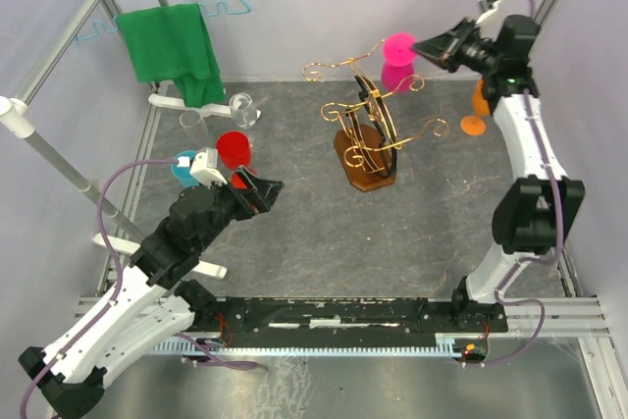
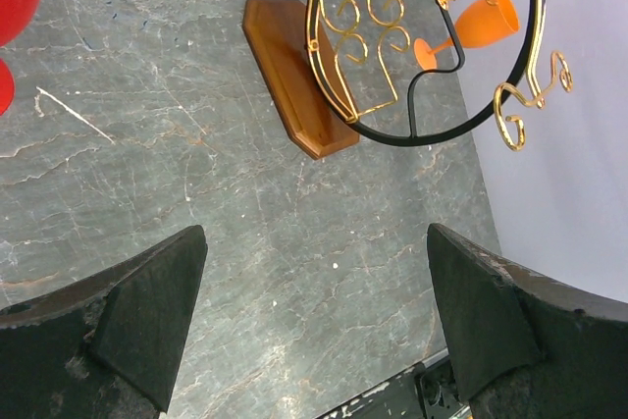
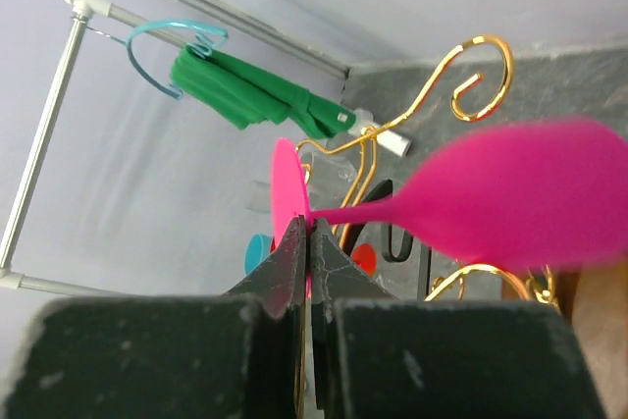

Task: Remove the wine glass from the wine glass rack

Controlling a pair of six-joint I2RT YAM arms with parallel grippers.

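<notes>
We find no text, label, brand, number or sign that we can read in any of the three views.

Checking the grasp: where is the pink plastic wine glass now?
Top view, back right: the pink plastic wine glass is pinched at its foot between the fingers of the right gripper, beside the gold wire rack's rear arm.
</notes>
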